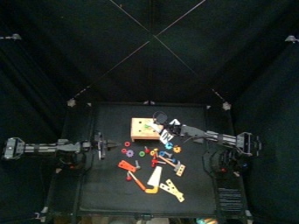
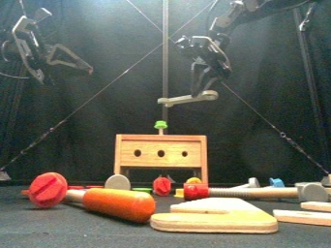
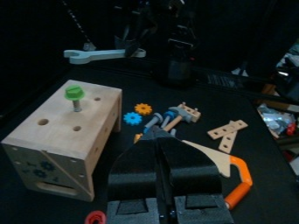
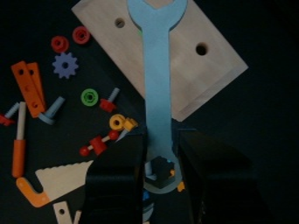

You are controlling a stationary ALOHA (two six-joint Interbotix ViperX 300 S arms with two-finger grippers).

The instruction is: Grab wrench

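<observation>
Orange-handled screwdriver (image 2: pixel 119 204) at table's front edge; wrench (image 2: pixel 189 98) in right jaws above block (image 2: pixel 161 158); left jaws narrow.

Light falls from above into a dim pen: the curtains (image 1: pixel 47 79) stay near black, while the table (image 1: pixel 111 188) in the top view is lit clearly enough that its small parts stand out by colour. In the front view a pale glow spreads behind the hanging arms, the block (image 2: pixel 161 159) is brightly lit, and the near screwdriver (image 2: pixel 91 199) looks soft. In the right wrist view the wrench (image 4: pixel 153 83) is evenly lit, and the jaws at the edge are dark and blurred.
</observation>
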